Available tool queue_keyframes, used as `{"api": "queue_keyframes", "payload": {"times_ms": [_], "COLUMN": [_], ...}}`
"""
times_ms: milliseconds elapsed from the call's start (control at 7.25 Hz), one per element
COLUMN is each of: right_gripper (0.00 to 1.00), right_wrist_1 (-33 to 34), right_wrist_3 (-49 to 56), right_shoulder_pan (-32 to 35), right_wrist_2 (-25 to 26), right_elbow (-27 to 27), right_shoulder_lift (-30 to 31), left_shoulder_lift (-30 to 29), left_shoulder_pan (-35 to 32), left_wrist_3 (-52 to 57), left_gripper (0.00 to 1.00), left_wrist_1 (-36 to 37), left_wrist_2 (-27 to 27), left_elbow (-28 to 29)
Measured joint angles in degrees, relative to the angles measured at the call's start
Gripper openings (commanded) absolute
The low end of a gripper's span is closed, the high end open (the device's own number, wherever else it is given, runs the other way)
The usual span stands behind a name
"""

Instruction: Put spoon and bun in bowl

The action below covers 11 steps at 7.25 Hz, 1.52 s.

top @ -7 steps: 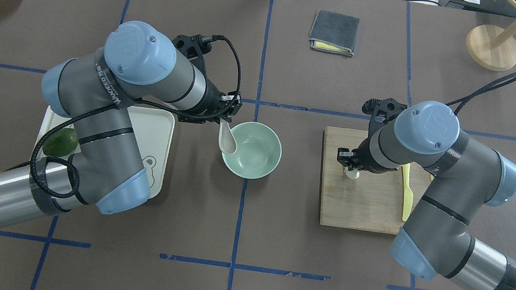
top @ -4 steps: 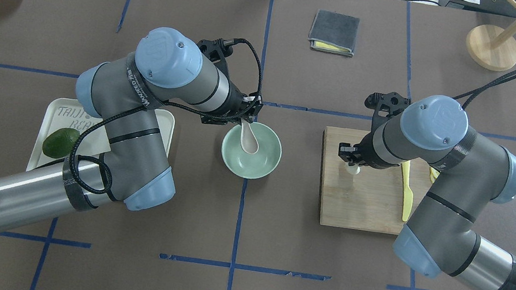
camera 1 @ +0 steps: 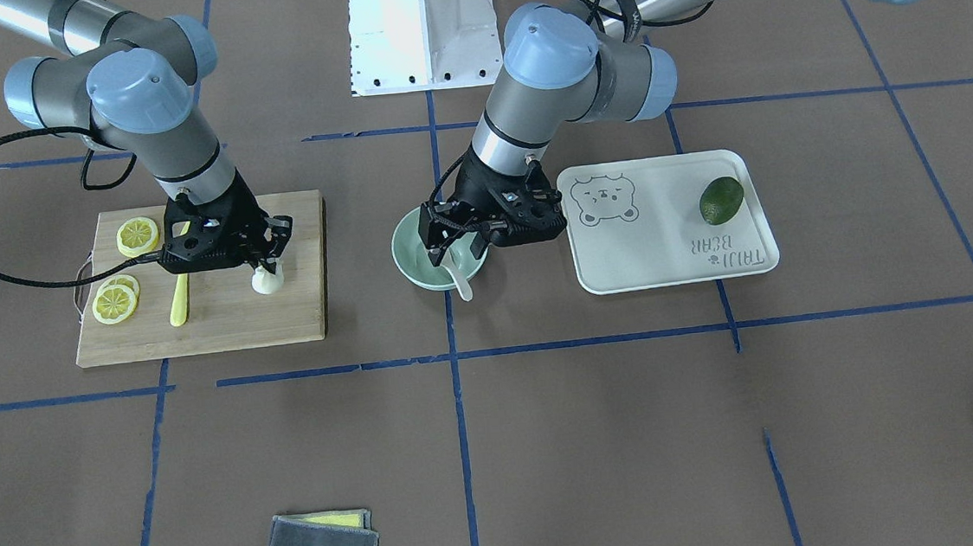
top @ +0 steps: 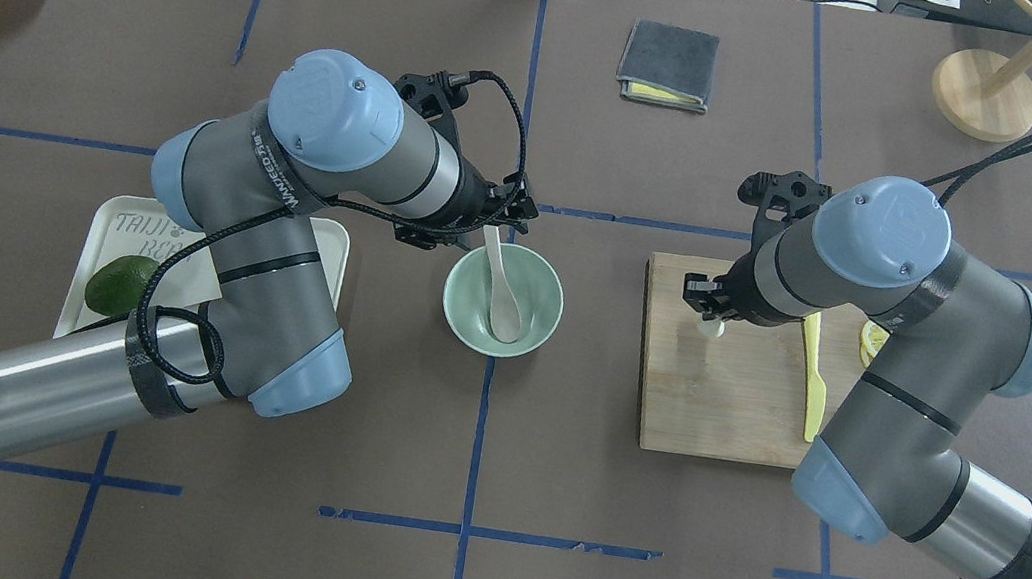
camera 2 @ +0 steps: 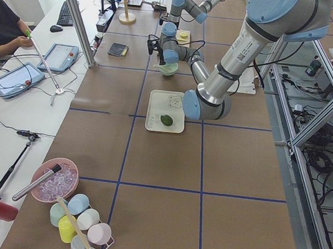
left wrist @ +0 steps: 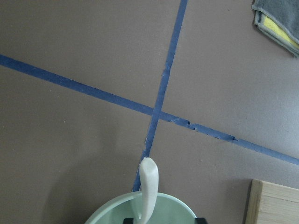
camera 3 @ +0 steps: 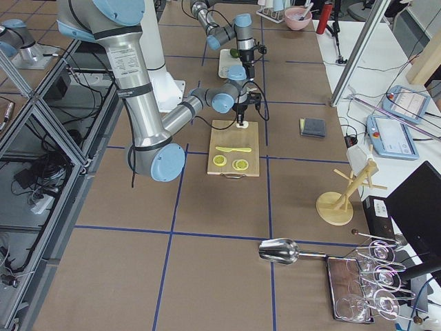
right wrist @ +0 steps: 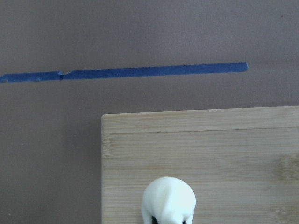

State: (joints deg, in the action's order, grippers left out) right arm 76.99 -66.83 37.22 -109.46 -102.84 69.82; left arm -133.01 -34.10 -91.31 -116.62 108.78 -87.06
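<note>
Inside the bowl [top: 537,295], at the centre of the worktop [top: 553,456], the spoon [top: 502,298] lies with its scoop on the floor and its handle propped over the far rim. The left pincer [camera 1: 458,240] hangs just above that handle. Its jaws appear spread to either side of it and do not clamp it.

Hazard 1: the handle stands between the jaws. A sideways or tilted withdrawal could catch it, flip the spoon out or drag the bowl. A straight upward retreat looks safest.

Hazard 2: the overhanging handle leaves the spoon liable to tip out if the bowl is knocked.

To the right, the bun [camera 1: 267,281] is at the far left part of the cutting board [top: 723,399]. The right pincer [camera 1: 266,256] is pressed together on its top. Whether the bun is clear of the board cannot be told.

Hazard 3: the bun looks soft and round. A narrow grip on its top may slip or tear during the carry and drop it short of the bowl.

Hazard 4: both arms converge on the bowl. If the left arm has not cleared, the two wrists could collide.

Hazard 5: a bun released onto the handle could lever the spoon out. Release over the bare right side of the bowl.

The yellow knife [top: 813,387] lies farther right on the board, outside the likely transfer path.
</note>
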Motion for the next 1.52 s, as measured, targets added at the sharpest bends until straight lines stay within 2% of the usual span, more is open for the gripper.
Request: {"api": "queue_keyframes", "payload": {"times_ms": [276, 690, 966, 1379, 1517], "right_gripper": [0.00, 0.00, 0.00, 0.00, 0.27], "right_wrist_1": [0.0, -0.3, -0.3, -0.4, -0.4], "right_wrist_3": [-0.2, -1.0, -1.4, -1.6, -1.8], "right_shoulder_pan": [0.7, 0.5, -1.4, -5.1, -6.1], "right_wrist_2": [0.1, 0.3, 0.9, 3.7, 4.2], "right_elbow": [-1.0, -1.2, 1.5, 7.6, 8.4], "right_shoulder_lift": [-2.2, -8.7, -13.6, -20.3, -21.0], "left_shoulder_lift": [0.8, 6.1, 12.1, 17.0, 18.3], "left_shoulder_pan": [-2.5, -7.0, -10.9, -15.7, -17.1], "left_wrist_3": [1.7, 15.4, 24.1, 33.6, 36.8], "left_gripper": [1.00, 1.00, 1.00, 1.00, 1.00], "left_wrist_1": [3.4, 15.4, 17.5, 17.8, 17.9], "left_wrist_2": [0.4, 0.5, 0.5, 0.5, 0.5], "left_elbow": [-3.2, -12.7, -17.6, -18.8, -18.8]}}
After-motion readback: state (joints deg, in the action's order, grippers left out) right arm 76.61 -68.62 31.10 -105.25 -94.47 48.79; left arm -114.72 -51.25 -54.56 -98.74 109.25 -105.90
